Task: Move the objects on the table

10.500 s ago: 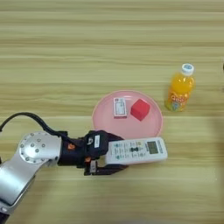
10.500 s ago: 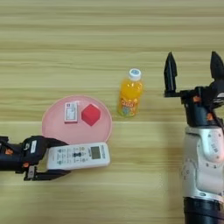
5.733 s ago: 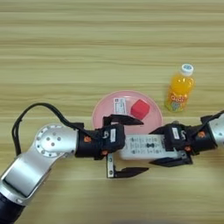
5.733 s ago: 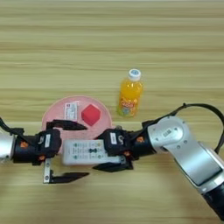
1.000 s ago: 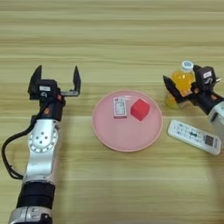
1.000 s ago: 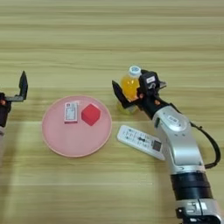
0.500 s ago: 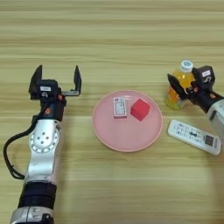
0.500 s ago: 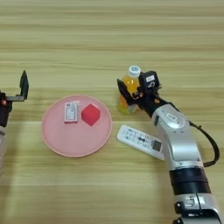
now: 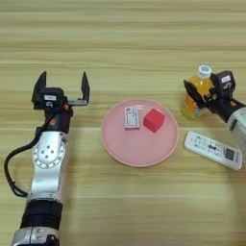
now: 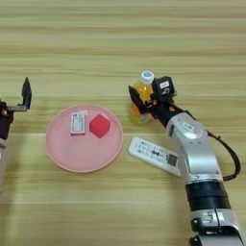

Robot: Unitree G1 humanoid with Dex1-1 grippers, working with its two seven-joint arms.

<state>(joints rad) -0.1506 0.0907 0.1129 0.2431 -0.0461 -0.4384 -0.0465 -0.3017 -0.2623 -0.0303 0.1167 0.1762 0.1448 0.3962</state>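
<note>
Nearest the bottom edge, the left arm rises into the frame, climbing the lower left side; the right arm reaches in from the right edge, each ending about mid-height; the wooden table (image 9: 125,43) fills everything behind them with its plank grain running across.

Right of centre, slightly below the middle, the white remote (image 10: 154,154) lies flat and slanted, its screen end toward the lower right; it sits just beside the right rim of the pink plate (image 10: 72,156) without touching it, and the right forearm passes close by its lower right end.

The pink plate occupies the centre of the left eye view; on its upper half rest a red cube (image 9: 153,120) and, just to the left of the cube, a small white card (image 9: 130,117) with printing, the two close but apart.

At mid-left the left gripper (image 9: 61,88) stands upright with its two black fingers spread wide and nothing between them, well apart from the plate.

At the right, just above the remote, the right gripper (image 10: 144,105) is at the orange juice bottle (image 10: 139,104); one dark finger shows on either side of the bottle's body, but whether they press on it cannot be told; the bottle stands upright with its white cap on top.
</note>
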